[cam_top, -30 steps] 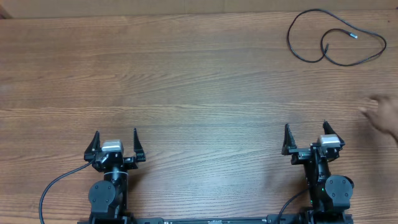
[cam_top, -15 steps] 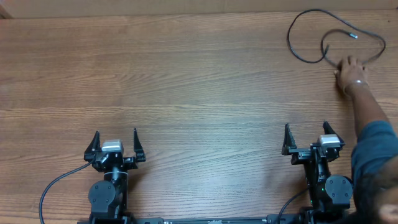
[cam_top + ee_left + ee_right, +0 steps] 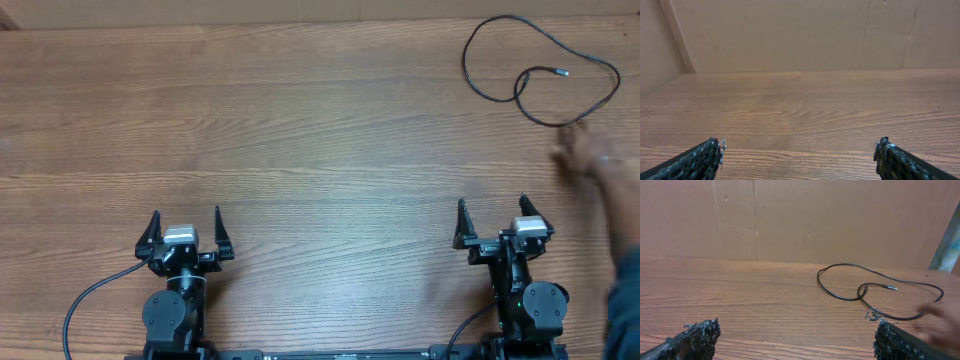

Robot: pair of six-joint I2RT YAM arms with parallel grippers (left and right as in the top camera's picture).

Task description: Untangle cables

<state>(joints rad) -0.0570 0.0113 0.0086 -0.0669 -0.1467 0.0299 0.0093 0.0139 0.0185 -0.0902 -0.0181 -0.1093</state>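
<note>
Overhead: thin black looped cable [image 3: 540,70] lying far right on the brown wood-grain table [image 3: 300,130]; blurred human hand [image 3: 595,160] beside it, risking collision if reached for now. Left wrist: left gripper [image 3: 799,160] wide open, empty. Right wrist: right gripper [image 3: 797,340] spread wide, holding nothing, cable well ahead.

Person's hand [image 3: 590,158] now off the slightly reshaped cable [image 3: 540,62], blurred.
</note>
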